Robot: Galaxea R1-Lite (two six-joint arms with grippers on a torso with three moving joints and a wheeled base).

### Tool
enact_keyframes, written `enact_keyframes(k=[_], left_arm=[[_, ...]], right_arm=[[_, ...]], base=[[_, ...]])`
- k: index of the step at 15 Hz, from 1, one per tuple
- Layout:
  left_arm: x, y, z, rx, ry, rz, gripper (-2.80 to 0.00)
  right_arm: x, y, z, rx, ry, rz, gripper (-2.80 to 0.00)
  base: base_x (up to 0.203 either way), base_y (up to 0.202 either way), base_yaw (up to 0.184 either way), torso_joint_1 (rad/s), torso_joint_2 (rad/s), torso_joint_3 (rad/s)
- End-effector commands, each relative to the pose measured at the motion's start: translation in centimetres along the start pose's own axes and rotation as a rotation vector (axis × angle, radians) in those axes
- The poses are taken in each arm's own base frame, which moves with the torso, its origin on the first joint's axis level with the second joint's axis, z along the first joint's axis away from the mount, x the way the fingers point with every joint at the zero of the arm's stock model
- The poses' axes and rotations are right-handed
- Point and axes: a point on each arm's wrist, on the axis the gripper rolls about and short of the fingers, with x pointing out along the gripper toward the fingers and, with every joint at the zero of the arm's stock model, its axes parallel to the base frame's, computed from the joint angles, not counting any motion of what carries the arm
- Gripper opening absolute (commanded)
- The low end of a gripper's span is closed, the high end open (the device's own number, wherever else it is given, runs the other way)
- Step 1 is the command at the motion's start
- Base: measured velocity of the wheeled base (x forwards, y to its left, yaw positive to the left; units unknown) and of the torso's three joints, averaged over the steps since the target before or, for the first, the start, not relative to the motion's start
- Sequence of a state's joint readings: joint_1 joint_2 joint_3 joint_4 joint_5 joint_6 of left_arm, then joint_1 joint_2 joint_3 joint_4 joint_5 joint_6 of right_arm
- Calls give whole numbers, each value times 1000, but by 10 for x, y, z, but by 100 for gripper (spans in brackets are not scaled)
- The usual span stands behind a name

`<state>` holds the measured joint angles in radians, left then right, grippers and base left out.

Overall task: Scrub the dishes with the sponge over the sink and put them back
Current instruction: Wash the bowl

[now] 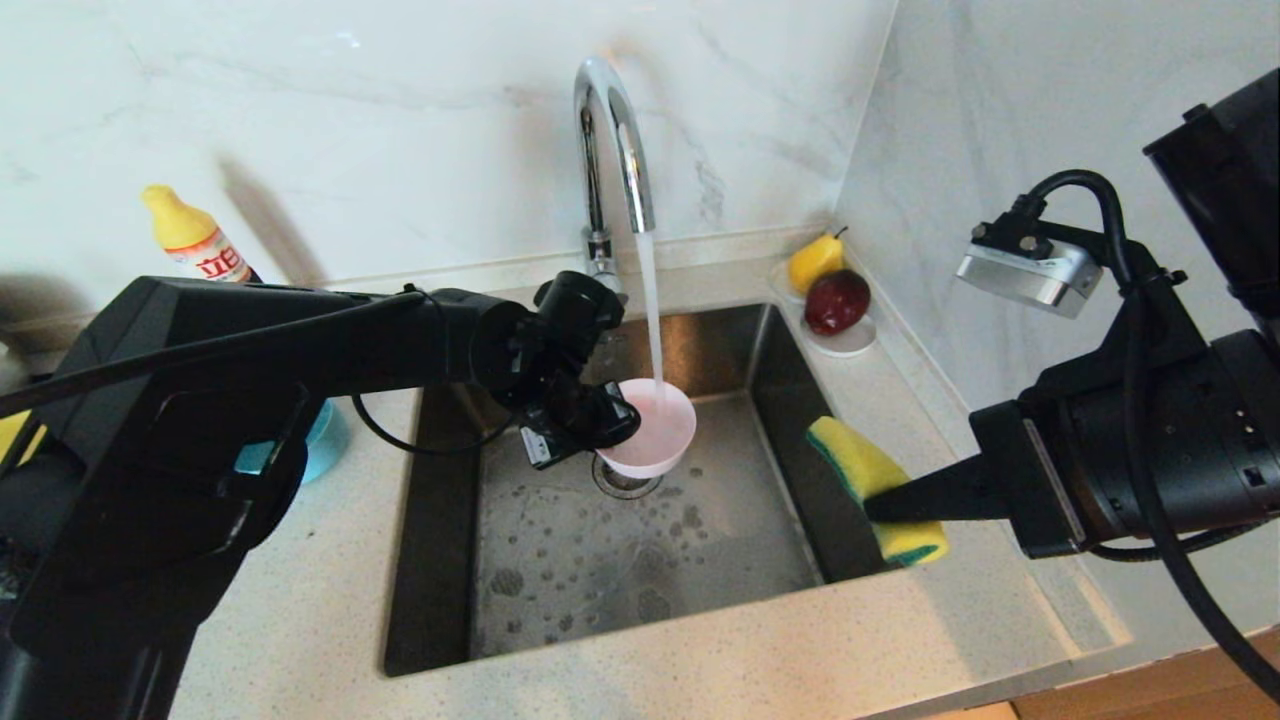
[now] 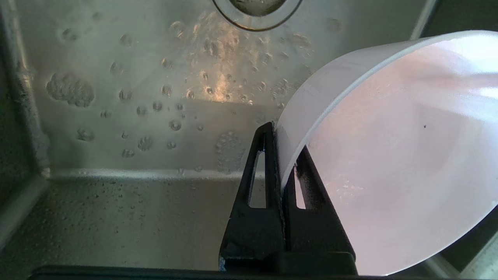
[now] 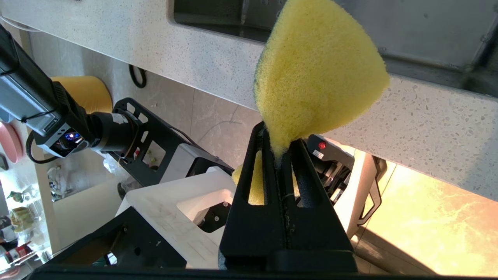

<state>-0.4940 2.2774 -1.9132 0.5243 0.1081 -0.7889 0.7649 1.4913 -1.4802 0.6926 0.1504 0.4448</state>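
A pale pink bowl (image 1: 650,430) hangs tilted over the sink (image 1: 600,560), above the drain (image 1: 625,482). Water from the chrome tap (image 1: 610,130) runs into it. My left gripper (image 1: 600,425) is shut on the bowl's rim. The left wrist view shows that gripper (image 2: 284,140) pinching the rim of the bowl (image 2: 389,155), one finger inside and one outside. My right gripper (image 1: 880,505) is shut on the yellow sponge (image 1: 870,480) over the sink's right edge. In the right wrist view the sponge (image 3: 315,70) fans out beyond the gripper (image 3: 280,134). A light blue bowl (image 1: 325,440) sits on the left counter, mostly hidden by my left arm.
A yellow-capped soap bottle (image 1: 200,245) stands at the back left by the wall. A white saucer (image 1: 850,340) with a yellow pear (image 1: 815,260) and a red fruit (image 1: 838,300) sits in the back right corner. The marble wall runs close along the right.
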Motion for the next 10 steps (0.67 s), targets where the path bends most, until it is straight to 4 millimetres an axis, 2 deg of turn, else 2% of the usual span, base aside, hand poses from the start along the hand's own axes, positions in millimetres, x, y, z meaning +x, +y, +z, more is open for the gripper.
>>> enact_keyframes(k=[1, 4, 6, 10], left_arm=[[-3, 0, 0, -4, -1, 0, -280], [-2, 2, -1, -11, 6, 7, -280], [-11, 2, 0, -16, 2, 11, -280], [-67, 4, 12, -10, -134, 19, -280]], right_arm=[[0, 0, 0, 2, 5, 0, -280], [0, 0, -1, 2, 5, -2, -280], [1, 0, -1, 2, 8, -2, -280], [4, -2, -2, 7, 18, -10, -280]], base=[[0, 0, 0, 0, 0, 0], [0, 0, 0, 0, 0, 0], [0, 0, 0, 0, 0, 0], [0, 0, 0, 0, 0, 0]])
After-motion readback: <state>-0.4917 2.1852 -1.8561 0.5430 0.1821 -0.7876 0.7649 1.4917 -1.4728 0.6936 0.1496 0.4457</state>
